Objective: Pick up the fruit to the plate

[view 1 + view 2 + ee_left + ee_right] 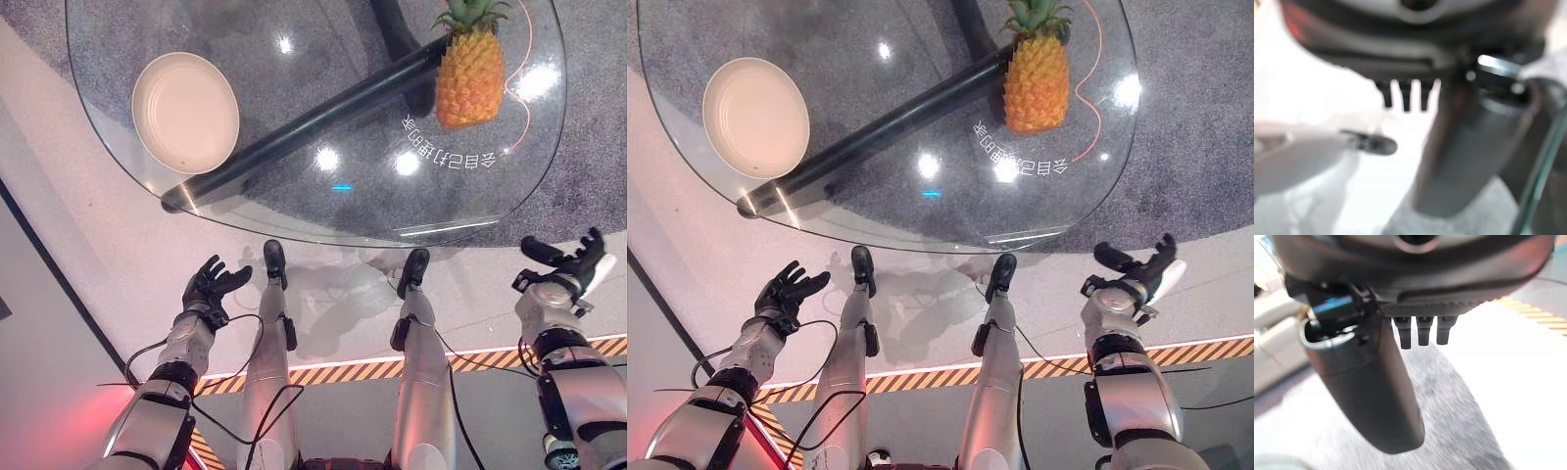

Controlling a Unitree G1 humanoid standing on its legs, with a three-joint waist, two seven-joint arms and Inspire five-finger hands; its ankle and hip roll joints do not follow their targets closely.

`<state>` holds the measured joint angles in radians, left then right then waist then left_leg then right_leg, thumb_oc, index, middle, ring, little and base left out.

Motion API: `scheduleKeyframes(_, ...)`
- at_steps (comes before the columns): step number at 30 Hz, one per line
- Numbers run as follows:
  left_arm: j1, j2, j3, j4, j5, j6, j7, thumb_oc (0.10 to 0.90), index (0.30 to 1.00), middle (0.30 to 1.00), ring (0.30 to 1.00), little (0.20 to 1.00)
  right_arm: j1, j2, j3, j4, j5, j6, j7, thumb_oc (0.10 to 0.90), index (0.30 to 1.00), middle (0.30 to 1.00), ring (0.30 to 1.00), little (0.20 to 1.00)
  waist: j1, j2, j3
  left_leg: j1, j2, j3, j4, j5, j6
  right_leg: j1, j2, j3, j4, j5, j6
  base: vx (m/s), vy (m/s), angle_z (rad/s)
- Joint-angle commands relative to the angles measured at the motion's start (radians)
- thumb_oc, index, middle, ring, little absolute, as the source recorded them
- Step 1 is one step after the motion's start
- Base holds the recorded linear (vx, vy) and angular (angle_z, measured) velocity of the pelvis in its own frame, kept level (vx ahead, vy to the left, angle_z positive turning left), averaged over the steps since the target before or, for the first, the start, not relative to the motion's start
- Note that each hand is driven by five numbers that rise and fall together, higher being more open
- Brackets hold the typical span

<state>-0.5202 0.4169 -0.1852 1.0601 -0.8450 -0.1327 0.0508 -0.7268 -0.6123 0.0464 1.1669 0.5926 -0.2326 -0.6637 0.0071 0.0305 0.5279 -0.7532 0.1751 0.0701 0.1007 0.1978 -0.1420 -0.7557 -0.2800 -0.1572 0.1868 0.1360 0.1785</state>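
Observation:
A pineapple [470, 70] with a green crown lies on its side on the right part of the round glass table [343, 211]. A cream plate [185, 111] lies bare on the table's left part. My left hand [211, 287] hangs below the table's near edge at the left, fingers straight and spread, holding nothing. On the right, my right hand [563, 262] also floats short of the table edge, fingers relaxed and empty. In the right wrist view the fingers [1419, 332] point straight out beside the thumb [1369, 382].
A dark tube [304, 127], part of the table's base, runs slantwise under the glass from the plate toward the pineapple. A thin orange cord [526, 98] curves by the pineapple. Yellow-black striped tape [343, 370] crosses the floor near me.

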Motion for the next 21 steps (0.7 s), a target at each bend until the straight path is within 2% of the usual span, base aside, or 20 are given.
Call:
scheduleKeyframes(1, 0.006, 0.063, -0.007, 0.041, -0.002, -0.004, 0.006, 0.8, 0.9, 0.9, 0.9, 0.9, 0.018, -0.094, -0.047, -0.019, 0.043, -0.087, -0.138, 0.8, 0.9, 0.9, 0.9, 0.9, 0.027, -0.034, -0.008, -0.023, -0.02, -0.068, 0.111, -0.104, 0.003, -0.044, -0.007, -0.04, 0.041, 0.037, 0.03, 0.0, 0.0, 0.0)
scheduleKeyframes(5, 0.022, 0.057, -0.023, 0.03, -0.014, -0.01, 0.017, 0.8, 0.9, 0.9, 0.9, 0.9, 0.014, -0.12, -0.054, -0.148, 0.008, -0.21, -0.265, 0.8, 0.9, 0.9, 0.9, 0.9, 0.022, -0.037, -0.008, -0.005, -0.022, -0.065, 0.099, -0.111, 0.008, -0.026, -0.005, -0.045, 0.028, 0.034, 0.031, 0.02, 0.018, 0.0)
scheduleKeyframes(9, 0.042, 0.053, -0.025, 0.009, -0.015, -0.011, 0.019, 0.8, 0.9, 0.9, 0.9, 0.9, 0.012, -0.123, -0.039, -0.296, -0.087, -0.25, -0.375, 0.8, 0.9, 0.9, 0.9, 0.9, 0.016, -0.035, -0.008, -0.002, -0.027, -0.061, 0.093, -0.109, 0.009, -0.026, -0.005, -0.044, 0.024, 0.035, 0.033, 0.01, 0.044, -0.01)
scheduleKeyframes(13, 0.05, 0.049, -0.023, 0.003, -0.022, -0.011, 0.002, 0.8, 0.9, 0.9, 0.9, 0.9, -0.023, -0.141, -0.005, -0.502, -0.282, -0.234, -0.463, 0.8, 0.9, 0.9, 0.9, 0.9, 0.011, -0.029, -0.008, 0.001, -0.033, -0.058, 0.087, -0.106, 0.014, -0.027, -0.008, -0.04, 0.023, 0.032, 0.033, -0.01, 0.052, 0.0)
scheduleKeyframes(17, 0.066, 0.029, -0.019, 0.003, -0.015, -0.029, -0.002, 0.8, 0.9, 0.9, 0.9, 0.9, -0.031, -0.144, 0.021, -0.687, -0.43, -0.176, -0.509, 0.8, 0.9, 0.9, 0.9, 0.9, 0.006, -0.023, -0.008, 0.001, -0.038, -0.052, 0.079, -0.1, 0.018, -0.031, -0.007, -0.037, 0.02, 0.028, 0.032, 0.0, 0.054, 0.01)
scheduleKeyframes(21, 0.081, 0.014, -0.009, -0.002, -0.007, -0.037, -0.003, 0.8, 0.9, 0.9, 0.9, 0.9, -0.031, -0.135, 0.035, -0.805, -0.505, -0.119, -0.514, 0.8, 0.9, 0.9, 0.9, 0.9, 0.006, -0.016, -0.008, 0.001, -0.041, -0.047, 0.074, -0.096, 0.021, -0.033, -0.009, -0.035, 0.022, 0.023, 0.031, 0.0, 0.039, 0.0)
